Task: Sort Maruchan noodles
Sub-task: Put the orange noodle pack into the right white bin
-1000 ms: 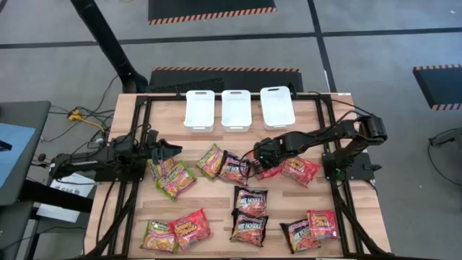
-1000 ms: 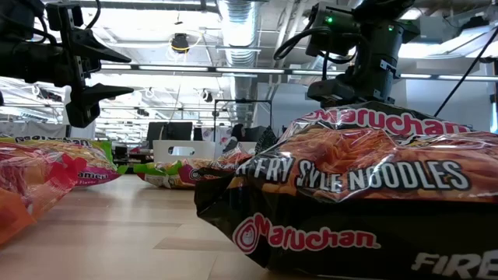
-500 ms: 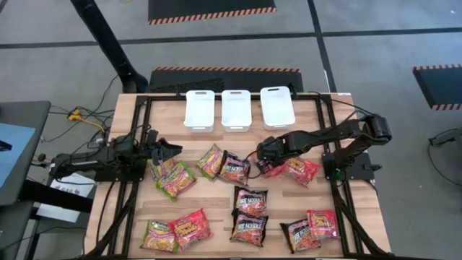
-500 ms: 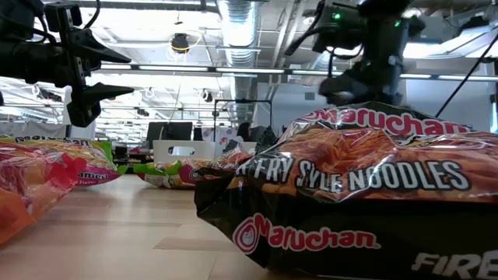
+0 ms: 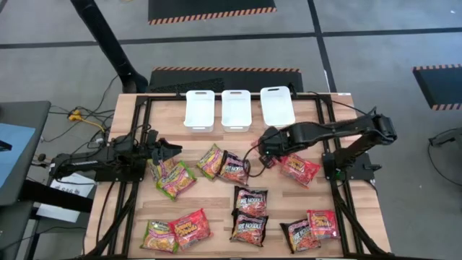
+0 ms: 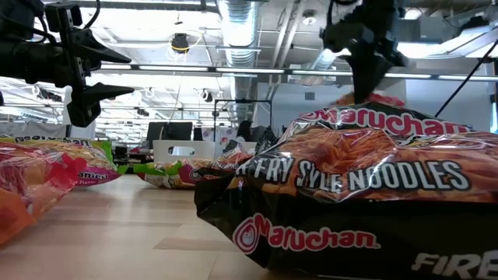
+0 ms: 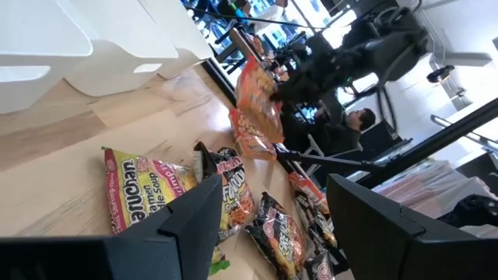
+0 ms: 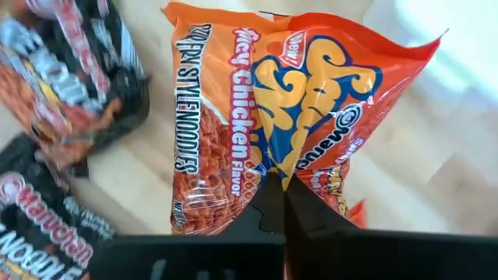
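Observation:
Maruchan noodle packets lie flat across the wooden table (image 5: pixel 209 202): green-yellow ones (image 5: pixel 173 178), dark ones (image 5: pixel 250 199) and red-orange ones (image 5: pixel 300 170). My right gripper (image 5: pixel 267 152) is above the table's middle, shut on one red-orange packet (image 8: pixel 272 101) that also shows in the left wrist view (image 7: pixel 255 109). In the low view this gripper (image 6: pixel 366 74) stands high behind a dark packet (image 6: pixel 350 194). My left gripper (image 5: pixel 171 149) waits open and level at the left, above a green-yellow packet, holding nothing. My right gripper pinches the red-orange packet by the middle of one edge (image 8: pixel 274 173) between its two fingers. The fingers come from above, slanting steeply down. The packet hangs below them, crumpled at the pinch and lifted clear of the table.
Three white bins (image 5: pixel 200 110) (image 5: pixel 236 108) (image 5: pixel 277 106) stand in a row at the far edge. Black frame rails (image 5: pixel 138 137) run along the table's sides. Another red-orange packet lies just right of the held one, a dark packet (image 5: pixel 234 167) just left of it.
My right gripper has risen from the table's middle and rolled somewhat, drifting slightly toward the far edge. The red-orange packet it holds has come up off the table and now hangs clear. The neighbouring red-orange packet has stayed in place.

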Tool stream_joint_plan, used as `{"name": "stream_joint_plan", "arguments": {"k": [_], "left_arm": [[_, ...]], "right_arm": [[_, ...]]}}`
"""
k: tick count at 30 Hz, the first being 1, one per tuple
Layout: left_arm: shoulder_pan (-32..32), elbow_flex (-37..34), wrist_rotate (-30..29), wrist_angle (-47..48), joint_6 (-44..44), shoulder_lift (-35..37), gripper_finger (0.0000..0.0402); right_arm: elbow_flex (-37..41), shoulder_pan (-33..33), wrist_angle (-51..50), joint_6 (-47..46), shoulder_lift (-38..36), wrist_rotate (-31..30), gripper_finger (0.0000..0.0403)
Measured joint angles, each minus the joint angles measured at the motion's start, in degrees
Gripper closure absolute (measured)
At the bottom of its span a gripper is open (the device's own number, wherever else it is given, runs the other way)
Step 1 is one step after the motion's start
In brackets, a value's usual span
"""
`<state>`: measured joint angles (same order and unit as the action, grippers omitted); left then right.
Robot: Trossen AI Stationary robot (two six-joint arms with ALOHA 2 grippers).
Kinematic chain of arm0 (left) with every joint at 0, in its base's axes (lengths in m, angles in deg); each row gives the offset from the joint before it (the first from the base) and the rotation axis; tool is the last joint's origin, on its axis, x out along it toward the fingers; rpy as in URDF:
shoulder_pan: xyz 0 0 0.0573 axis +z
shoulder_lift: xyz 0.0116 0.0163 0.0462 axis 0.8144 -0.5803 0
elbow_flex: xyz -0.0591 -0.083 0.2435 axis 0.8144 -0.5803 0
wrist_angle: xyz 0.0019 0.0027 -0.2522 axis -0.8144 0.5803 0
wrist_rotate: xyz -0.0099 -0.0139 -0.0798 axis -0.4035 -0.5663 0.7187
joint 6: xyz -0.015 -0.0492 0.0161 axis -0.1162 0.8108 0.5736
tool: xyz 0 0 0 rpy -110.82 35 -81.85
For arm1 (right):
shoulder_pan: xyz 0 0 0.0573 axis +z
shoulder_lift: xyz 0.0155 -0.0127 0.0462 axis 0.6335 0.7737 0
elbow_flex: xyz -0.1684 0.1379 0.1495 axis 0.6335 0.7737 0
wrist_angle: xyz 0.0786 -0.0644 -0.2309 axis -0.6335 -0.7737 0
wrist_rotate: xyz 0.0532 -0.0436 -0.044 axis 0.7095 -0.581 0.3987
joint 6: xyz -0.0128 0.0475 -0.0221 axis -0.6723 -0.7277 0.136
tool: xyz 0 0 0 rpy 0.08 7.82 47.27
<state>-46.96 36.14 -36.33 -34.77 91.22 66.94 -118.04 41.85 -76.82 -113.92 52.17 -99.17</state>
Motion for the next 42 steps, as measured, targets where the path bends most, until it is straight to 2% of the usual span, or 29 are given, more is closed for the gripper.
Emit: {"name": "stream_joint_plan", "arguments": {"k": [6,11,20,32,36,42], "left_arm": [[0.0,0.0,0.0,0.0,0.0,0.0,0.0184],[0.0,0.0,-0.1,0.0,0.1,0.0,0.0184],[0.0,0.0,-0.3,0.0,0.8,0.0,0.0184],[0.0,0.0,-0.3,0.0,1.7,0.0,0.0184],[0.0,0.0,-0.4,0.0,2.5,0.0,0.0184],[0.0,0.0,-0.4,0.0,2.5,0.0,0.0184]], "right_arm": [[-6.1,-2.7,-6.4,8.8,0.0,-8.0,0.0402],[-9.3,-7.4,-8.1,18.3,0.0,-12.2,0.0403],[-10.7,-19.0,-4.4,45.3,0.0,-18.7,0.0401],[-10.7,-33.2,11.1,89.0,0.0,-18.6,0.0399],[-10.7,-36.8,13.4,96.5,0.4,-17.4,0.0399],[-10.7,-40.4,15.0,101.0,4.3,-15.4,0.0399]]}}
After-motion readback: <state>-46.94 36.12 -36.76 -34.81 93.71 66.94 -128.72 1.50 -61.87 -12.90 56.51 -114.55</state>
